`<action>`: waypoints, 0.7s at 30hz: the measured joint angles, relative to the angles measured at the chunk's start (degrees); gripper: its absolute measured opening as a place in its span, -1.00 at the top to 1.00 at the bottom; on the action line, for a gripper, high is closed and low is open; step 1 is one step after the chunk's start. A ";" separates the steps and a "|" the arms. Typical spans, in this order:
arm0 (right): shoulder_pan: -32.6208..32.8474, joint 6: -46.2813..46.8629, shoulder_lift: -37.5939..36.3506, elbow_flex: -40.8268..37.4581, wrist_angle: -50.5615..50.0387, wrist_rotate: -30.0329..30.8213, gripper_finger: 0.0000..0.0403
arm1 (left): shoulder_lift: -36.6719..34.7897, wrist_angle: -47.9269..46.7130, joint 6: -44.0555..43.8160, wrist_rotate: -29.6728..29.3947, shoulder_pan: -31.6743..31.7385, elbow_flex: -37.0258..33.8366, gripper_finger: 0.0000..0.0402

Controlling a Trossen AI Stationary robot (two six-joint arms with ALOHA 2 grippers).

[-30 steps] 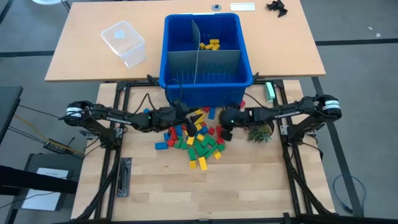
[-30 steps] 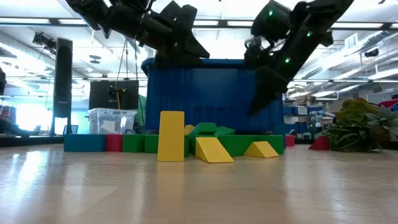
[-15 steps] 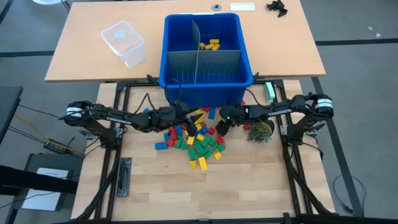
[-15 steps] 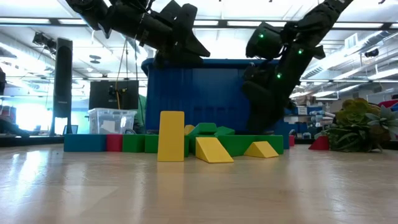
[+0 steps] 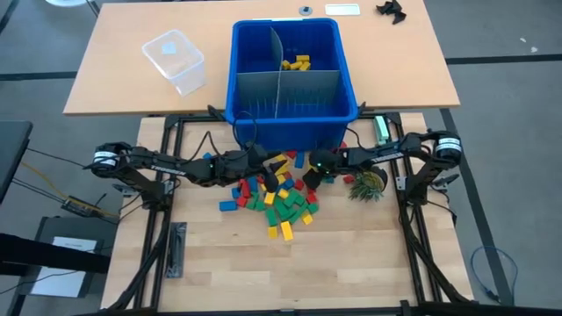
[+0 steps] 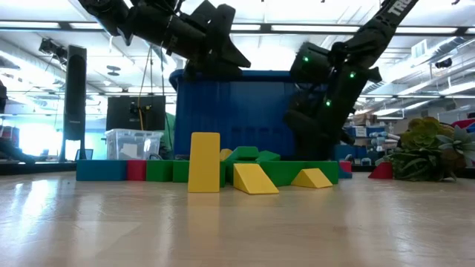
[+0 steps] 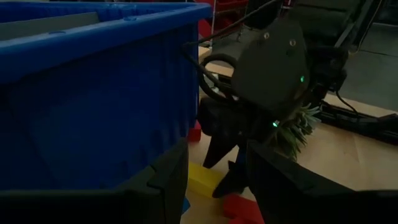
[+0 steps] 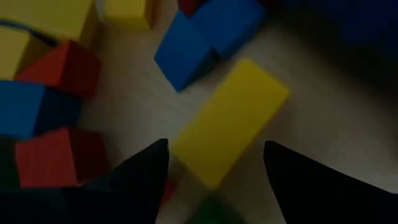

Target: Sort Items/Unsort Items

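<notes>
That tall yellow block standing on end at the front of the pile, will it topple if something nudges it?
Probably. The yellow block stands upright on a narrow end, taller than wide, so a nudge near its top likely tips it. It looks rigid with flat faces, so it should slide rather than roll on the wooden table.

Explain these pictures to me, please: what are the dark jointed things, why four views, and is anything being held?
They are two robot arms, each ending in a two-fingered tool. One picture looks straight down from above, one sits level with the tabletop, and one camera rides on each wrist. On the wooden table lies a heap of small toy blocks in red, yellow, green and blue. Behind it stands a blue bin with grey dividers; a few yellow blocks already lie in one compartment. The right tool hangs low over the heap's edge, fingers open on either side of a yellow brick, not gripping it. The left tool waits near the bin's front; its fingers are apart and hold nothing. A small green plant sits at the right.
</notes>
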 joint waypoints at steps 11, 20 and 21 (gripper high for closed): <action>-2.30 -3.72 -0.09 0.00 3.60 0.42 -0.12 | 0.00 0.33 0.00 0.02 0.00 0.00 0.16; -2.63 -8.08 -0.09 0.00 2.75 -1.59 0.20 | 0.00 0.35 0.01 0.00 0.01 0.00 0.16; -2.63 -8.67 -0.09 0.00 2.49 -1.55 0.24 | 0.00 0.33 0.01 0.00 0.02 0.00 0.16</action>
